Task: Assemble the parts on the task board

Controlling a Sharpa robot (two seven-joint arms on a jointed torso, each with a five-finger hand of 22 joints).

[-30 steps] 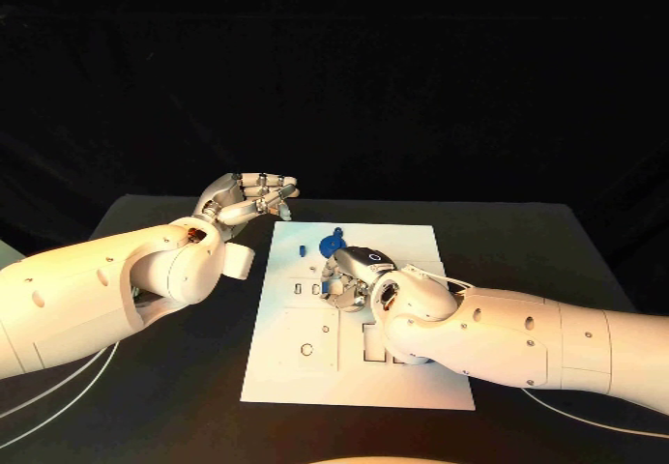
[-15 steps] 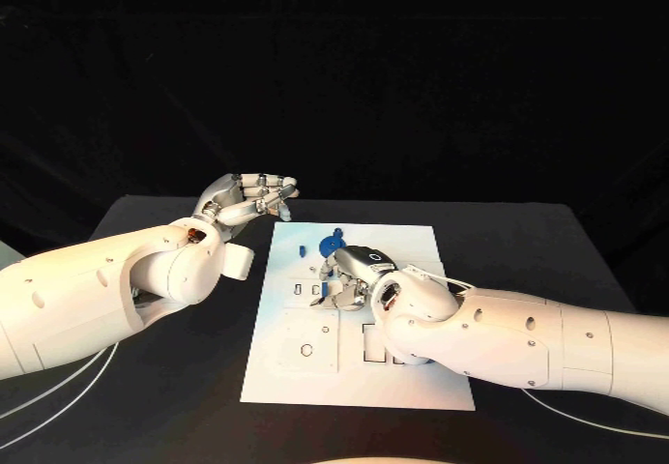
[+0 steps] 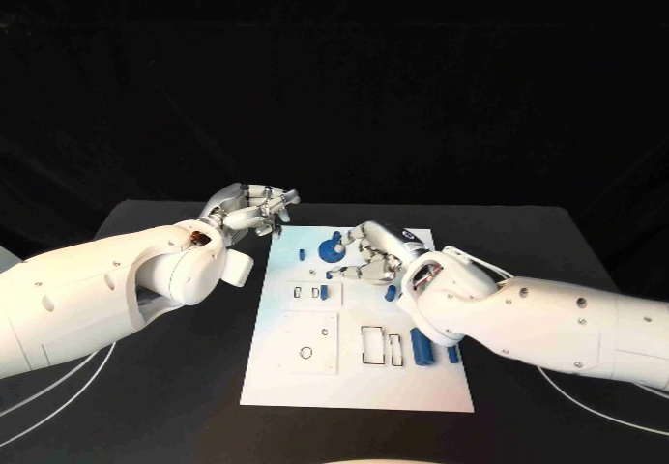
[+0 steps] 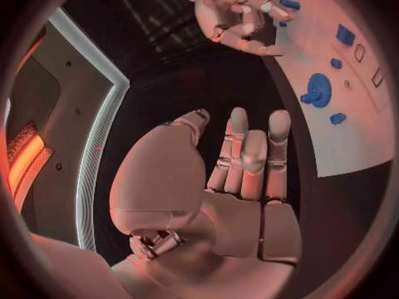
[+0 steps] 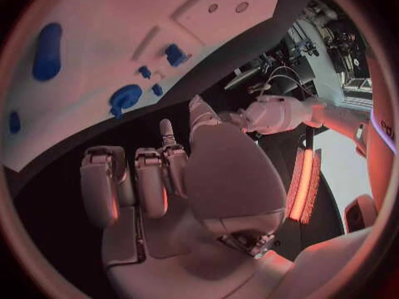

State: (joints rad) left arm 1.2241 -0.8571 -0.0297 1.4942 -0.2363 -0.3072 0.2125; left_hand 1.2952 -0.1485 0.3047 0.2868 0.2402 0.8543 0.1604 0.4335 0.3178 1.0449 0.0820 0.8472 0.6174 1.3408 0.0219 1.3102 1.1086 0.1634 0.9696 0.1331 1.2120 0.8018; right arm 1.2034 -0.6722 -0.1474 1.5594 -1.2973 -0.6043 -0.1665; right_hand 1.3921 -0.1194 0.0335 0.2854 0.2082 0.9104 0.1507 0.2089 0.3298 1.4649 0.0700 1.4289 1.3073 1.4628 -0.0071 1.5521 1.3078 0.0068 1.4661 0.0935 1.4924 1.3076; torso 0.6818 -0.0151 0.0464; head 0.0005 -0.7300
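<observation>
The task board [image 3: 356,382] lies flat in the middle of the black table [image 3: 558,242], and everything else is placed against it.

The left hand [image 3: 251,208] hangs above the table just off the board's far left corner, clear of the plate. In the left wrist view its fingers [image 4: 249,156] are stretched out side by side, slightly curled, with the thumb set apart; nothing lies between them and they touch nothing.

The right hand [image 3: 374,256] hovers over the far half of the board, beside the blue gear [image 3: 329,249] that sits near the board's far edge. Its fingers [image 5: 149,179] are loosely curled and apart, with the palm bare; no part is pinched. Whether any fingertip grazes the board cannot be told.

On the board's right side, nearer the robot, two long blue bars [image 3: 420,346] rest by the rectangular slots [image 3: 375,344]. Small blue pieces [image 3: 327,292] sit around its middle.
</observation>
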